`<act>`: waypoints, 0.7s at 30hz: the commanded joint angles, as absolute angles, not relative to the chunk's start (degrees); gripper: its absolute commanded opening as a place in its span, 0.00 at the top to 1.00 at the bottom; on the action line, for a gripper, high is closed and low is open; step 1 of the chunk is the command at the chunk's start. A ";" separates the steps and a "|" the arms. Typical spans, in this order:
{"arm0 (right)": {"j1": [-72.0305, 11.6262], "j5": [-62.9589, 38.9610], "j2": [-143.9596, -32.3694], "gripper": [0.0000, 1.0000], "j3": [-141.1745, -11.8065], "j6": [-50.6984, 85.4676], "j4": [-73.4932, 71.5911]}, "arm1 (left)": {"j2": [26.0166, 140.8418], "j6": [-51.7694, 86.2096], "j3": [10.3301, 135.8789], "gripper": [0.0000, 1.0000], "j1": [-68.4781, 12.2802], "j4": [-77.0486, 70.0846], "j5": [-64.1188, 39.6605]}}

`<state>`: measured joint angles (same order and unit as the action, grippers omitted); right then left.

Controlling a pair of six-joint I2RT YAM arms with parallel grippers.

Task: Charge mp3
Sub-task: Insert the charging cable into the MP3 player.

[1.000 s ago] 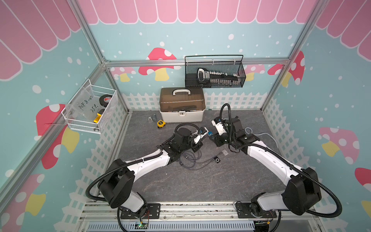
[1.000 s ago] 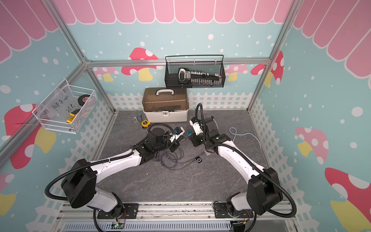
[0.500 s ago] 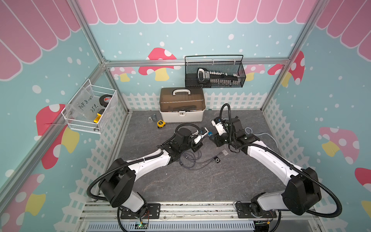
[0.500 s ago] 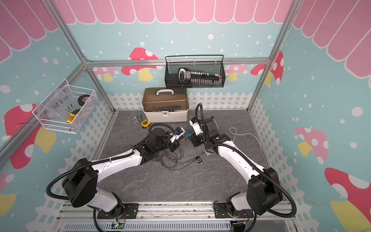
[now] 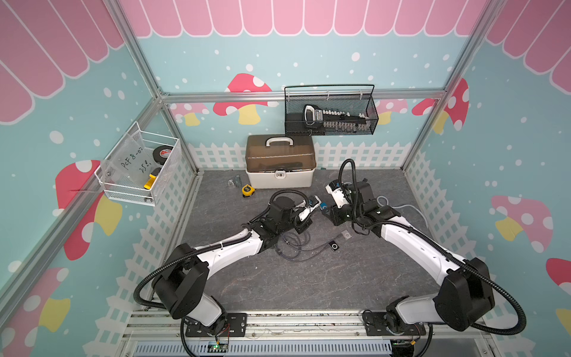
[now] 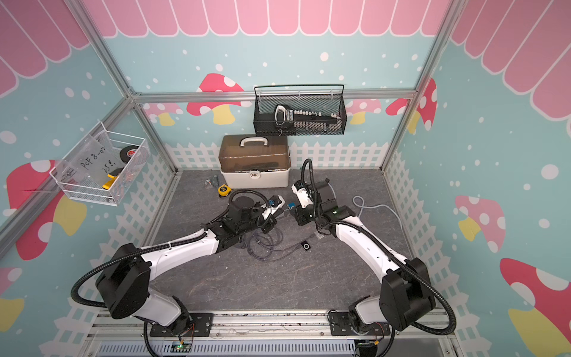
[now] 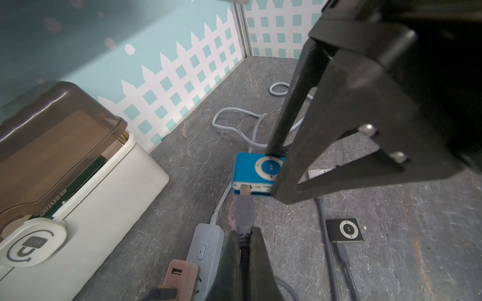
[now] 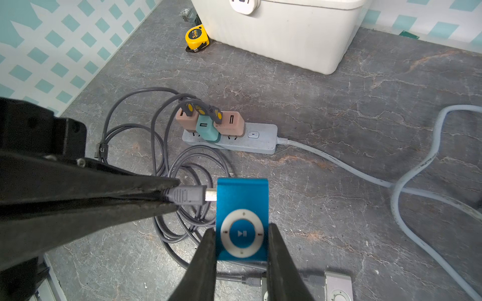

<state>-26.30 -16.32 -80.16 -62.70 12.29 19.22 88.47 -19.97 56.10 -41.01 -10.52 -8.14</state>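
Blue mp3 player (image 8: 242, 198) with white control ring is pinched by the right gripper (image 8: 241, 234); a grey plug (image 8: 186, 195), pinched by the left gripper (image 7: 245, 235), touches its port

Bright, even light with soft shadows; wide-angle edges bow outward.

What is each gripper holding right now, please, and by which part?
The left gripper pinches the grey cable's plug by its rear end; the right gripper clamps the blue mp3 player across its side edges.
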 commanded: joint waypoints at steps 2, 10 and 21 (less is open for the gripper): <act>-27.32 -18.32 -80.00 0.88 -63.80 11.10 19.06 | 89.47 -20.67 58.27 1.00 -41.36 -11.56 -8.16; -29.50 -15.32 -79.50 0.90 -64.45 9.88 19.73 | 90.43 -20.92 59.19 1.00 -41.83 -11.69 -7.92; -31.90 -13.21 -78.52 0.90 -64.19 8.11 19.98 | 91.46 -21.09 60.91 1.00 -42.01 -11.58 -7.73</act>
